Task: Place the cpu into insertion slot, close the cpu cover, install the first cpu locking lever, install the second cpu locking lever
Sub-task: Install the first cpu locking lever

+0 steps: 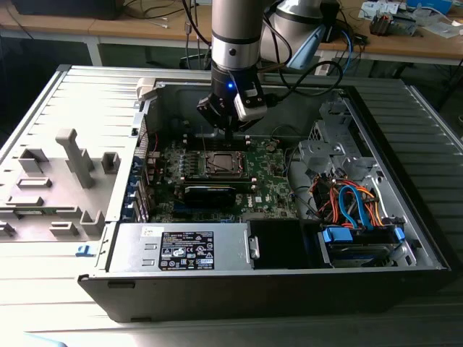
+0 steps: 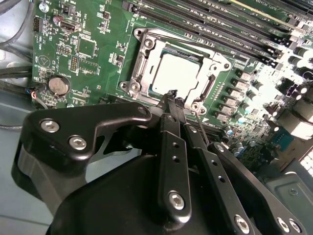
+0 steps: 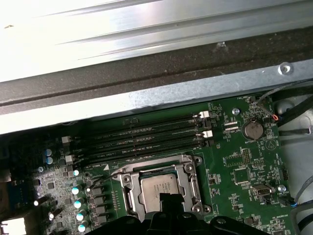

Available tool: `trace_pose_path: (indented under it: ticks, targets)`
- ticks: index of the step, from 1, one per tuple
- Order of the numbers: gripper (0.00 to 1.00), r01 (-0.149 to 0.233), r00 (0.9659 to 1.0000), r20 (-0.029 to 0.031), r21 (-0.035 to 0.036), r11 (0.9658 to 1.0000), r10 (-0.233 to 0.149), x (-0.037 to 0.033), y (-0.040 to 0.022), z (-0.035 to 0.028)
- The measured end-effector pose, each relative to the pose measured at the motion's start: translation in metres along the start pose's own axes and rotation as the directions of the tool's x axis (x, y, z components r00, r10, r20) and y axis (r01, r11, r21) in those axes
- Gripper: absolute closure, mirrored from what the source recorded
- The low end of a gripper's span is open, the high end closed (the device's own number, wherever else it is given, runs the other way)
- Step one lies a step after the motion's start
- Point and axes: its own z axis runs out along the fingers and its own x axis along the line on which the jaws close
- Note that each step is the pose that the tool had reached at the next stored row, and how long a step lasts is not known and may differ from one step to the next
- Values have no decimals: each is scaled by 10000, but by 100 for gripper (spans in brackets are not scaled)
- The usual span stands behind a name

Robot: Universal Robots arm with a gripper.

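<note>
The cpu (image 2: 177, 73) lies flat in the insertion slot (image 1: 221, 163) on the green board, its silvery top showing through the window of the cpu cover (image 2: 139, 68). The cover lies down over it. My gripper (image 2: 174, 97) hangs just above the socket's edge, fingers together with nothing seen between them. In the first wrist view the gripper (image 3: 168, 198) overlaps the near edge of the cpu (image 3: 157, 186). A thin wire lever (image 3: 110, 175) sticks out beside the socket. In the exterior view the gripper (image 1: 230, 136) stands over the far side of the socket.
Long black memory slots (image 3: 142, 134) run beside the socket, toward the case wall (image 3: 146, 98). A coin battery (image 3: 253, 129) sits on the board. The power supply box (image 1: 181, 249) fills the near side. Coloured cables and a drive cage (image 1: 354, 206) lie at the exterior view's right.
</note>
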Motion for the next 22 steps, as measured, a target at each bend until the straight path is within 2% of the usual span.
trace_pose_path:
  ticks: [22]
  targets:
    - [89, 182, 9998, 1, -2, 9998, -182, 0, 0, 0]
